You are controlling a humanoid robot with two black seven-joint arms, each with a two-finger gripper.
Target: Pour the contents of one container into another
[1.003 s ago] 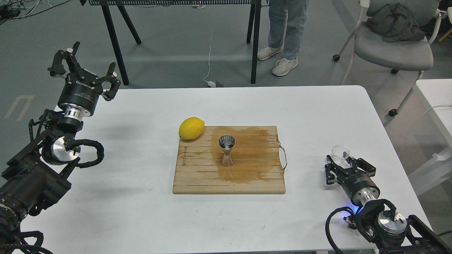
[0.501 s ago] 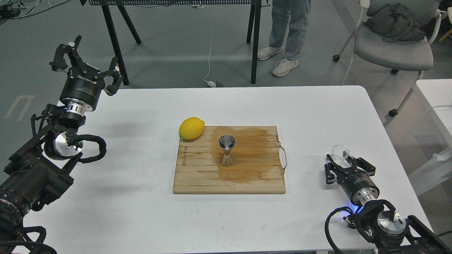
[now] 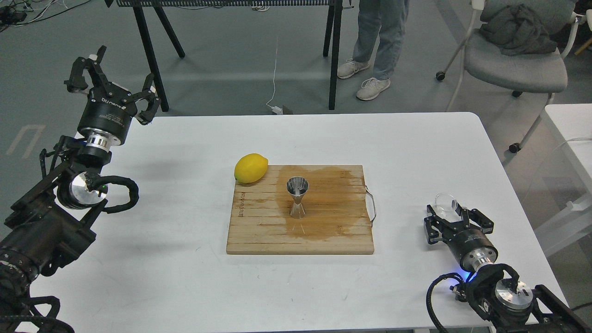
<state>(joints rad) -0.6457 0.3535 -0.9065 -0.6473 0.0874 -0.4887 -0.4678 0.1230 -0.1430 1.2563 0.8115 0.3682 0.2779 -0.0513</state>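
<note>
The clear glass cup [image 3: 446, 202] stands on the white table [image 3: 185, 277] at the right, empty as far as I can see. Just behind it, on my side, my right gripper [image 3: 456, 218] is open, its fingers spread level with the cup's near edge and not closed on it. The steel hourglass jigger [image 3: 296, 197] stands upright in the middle of the wooden cutting board [image 3: 259, 231], on a dark wet patch. My left gripper [image 3: 113, 81] is open and empty, raised over the table's far left corner.
A yellow lemon [image 3: 250, 168] lies at the board's far left corner. A metal handle [image 3: 371, 203] sticks out of the board's right side. A person's legs [image 3: 374, 41], a black table frame and a grey chair [image 3: 513, 60] stand beyond the table.
My right gripper has drawn back a little toward me, away from the glass cup. My left gripper shifted slightly up and right, then held still.
</note>
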